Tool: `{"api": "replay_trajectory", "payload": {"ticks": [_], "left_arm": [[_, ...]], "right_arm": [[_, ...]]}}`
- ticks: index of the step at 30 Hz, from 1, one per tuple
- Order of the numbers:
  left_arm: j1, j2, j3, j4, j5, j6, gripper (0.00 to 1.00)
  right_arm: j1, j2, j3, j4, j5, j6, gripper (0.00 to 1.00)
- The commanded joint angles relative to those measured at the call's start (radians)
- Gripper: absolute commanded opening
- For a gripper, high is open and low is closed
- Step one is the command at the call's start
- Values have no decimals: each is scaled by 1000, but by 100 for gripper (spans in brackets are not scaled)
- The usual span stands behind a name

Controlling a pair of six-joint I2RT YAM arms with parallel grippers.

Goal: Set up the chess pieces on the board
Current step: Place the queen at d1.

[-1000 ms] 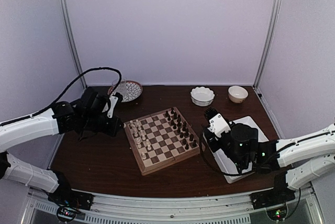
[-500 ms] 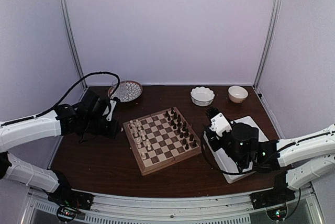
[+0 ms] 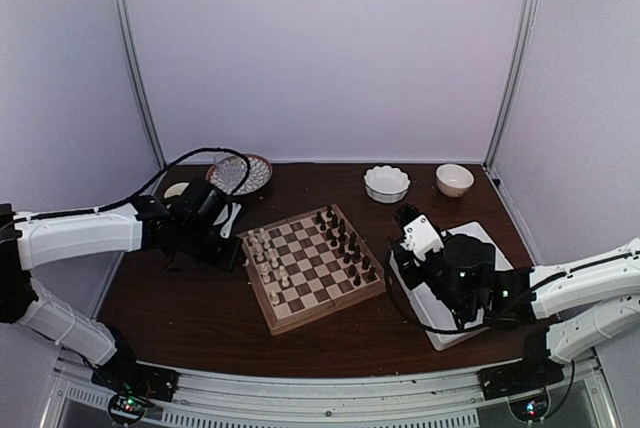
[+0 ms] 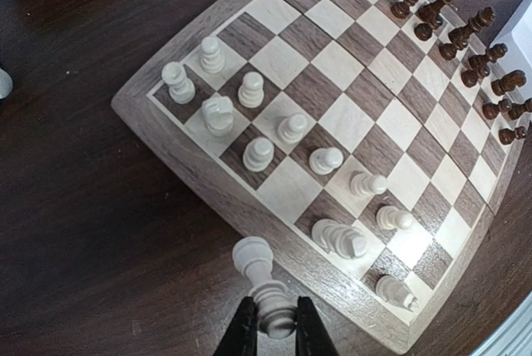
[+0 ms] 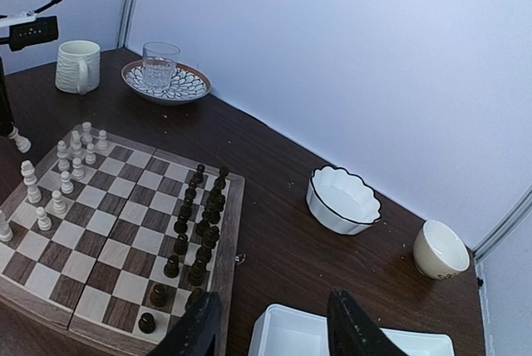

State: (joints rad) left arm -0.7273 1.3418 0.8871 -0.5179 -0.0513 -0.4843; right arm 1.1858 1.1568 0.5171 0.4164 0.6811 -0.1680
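Only in the wrist views is a white chess piece (image 4: pixel 259 277) seen pinched by its top between the jaws of the left gripper (image 4: pixel 270 331), tilted over the rim of the board (image 4: pixel 179 148). From above, at the board's 9 o'clock edge, this grip cannot be made out. The right gripper (image 5: pixel 274 331) is held spread over a white tray (image 5: pixel 399 343) at 3 o'clock.

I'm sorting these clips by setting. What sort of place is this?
Likely a robot test booth, not a home: plain white panel walls, metal corner posts, and a dark table holding a chessboard.
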Motion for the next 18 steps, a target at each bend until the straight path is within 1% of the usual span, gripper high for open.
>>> {"api": "replay_trajectory", "payload": {"ticks": [1,18], "left_arm": [[7,40,50,24,29,0,7],[8,202,176,-37,39,20,7]], "right_arm": [[-7,-21,-15,4,-7,17,46],[-8,-52,-34,13,-12,15,46]]}}
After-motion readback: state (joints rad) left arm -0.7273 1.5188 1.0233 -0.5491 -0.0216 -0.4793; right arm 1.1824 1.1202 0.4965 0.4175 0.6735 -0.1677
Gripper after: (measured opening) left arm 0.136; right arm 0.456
